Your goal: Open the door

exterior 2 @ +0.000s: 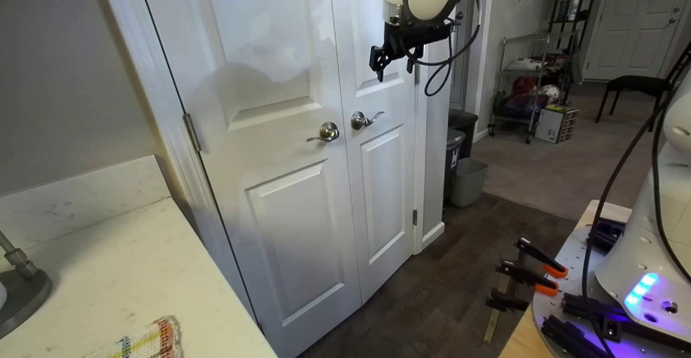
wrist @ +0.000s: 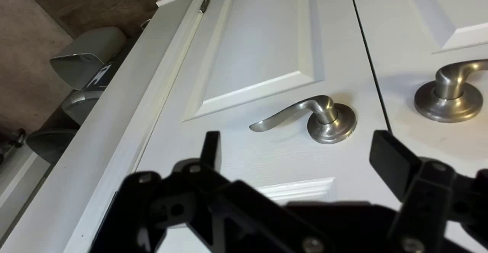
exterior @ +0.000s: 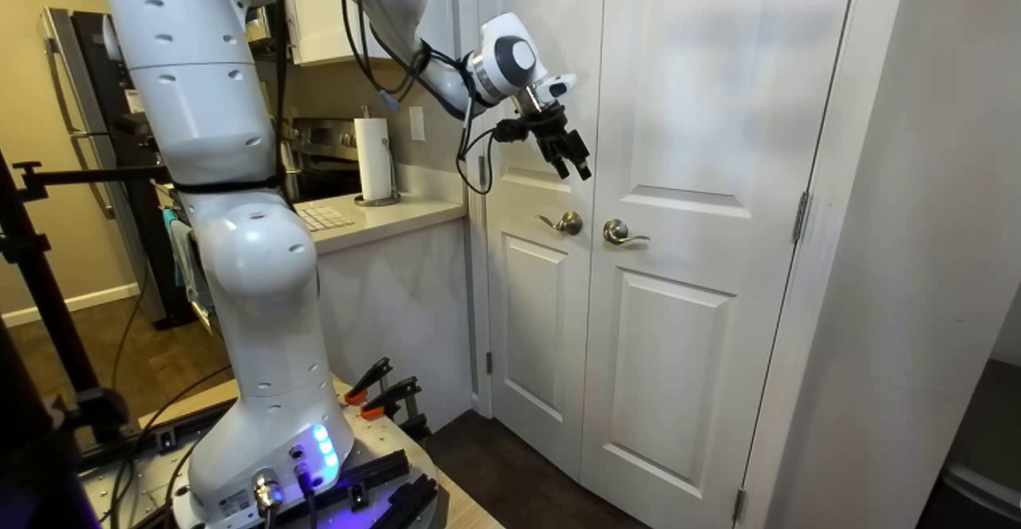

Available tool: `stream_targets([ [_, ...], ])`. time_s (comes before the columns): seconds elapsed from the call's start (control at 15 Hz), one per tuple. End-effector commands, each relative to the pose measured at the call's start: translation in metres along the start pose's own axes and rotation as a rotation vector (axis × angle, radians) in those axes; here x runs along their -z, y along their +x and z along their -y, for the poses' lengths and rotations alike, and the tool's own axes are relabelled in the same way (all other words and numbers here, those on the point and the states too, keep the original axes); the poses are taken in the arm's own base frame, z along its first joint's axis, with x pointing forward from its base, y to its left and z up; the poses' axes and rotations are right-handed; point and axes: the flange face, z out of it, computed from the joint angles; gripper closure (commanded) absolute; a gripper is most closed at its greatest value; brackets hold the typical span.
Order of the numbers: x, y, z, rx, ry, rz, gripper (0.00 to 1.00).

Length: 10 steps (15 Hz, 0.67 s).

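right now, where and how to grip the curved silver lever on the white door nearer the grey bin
Likely midway along the curved silver lever, from the front, black gripper closing above and below: the lever runs sideways, clear of the white door.

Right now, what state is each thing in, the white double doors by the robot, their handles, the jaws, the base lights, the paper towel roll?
Right door leaf: shut
Left door leaf: shut
Right lever handle: roughly level, ungripped
Left lever handle: roughly level, ungripped
Jaws: open, holding nothing
Base lights: lit
Paper towel roll: upright
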Motion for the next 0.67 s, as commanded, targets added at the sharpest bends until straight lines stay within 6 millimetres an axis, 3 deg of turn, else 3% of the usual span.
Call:
stream_targets([
  [0.0,-0.023,0.028,0.011,-0.07,-0.01,-0.022,0.0],
  [0.6,-0.089,0.035,0.019,-0.317,-0.06,0.035,0.0],
])
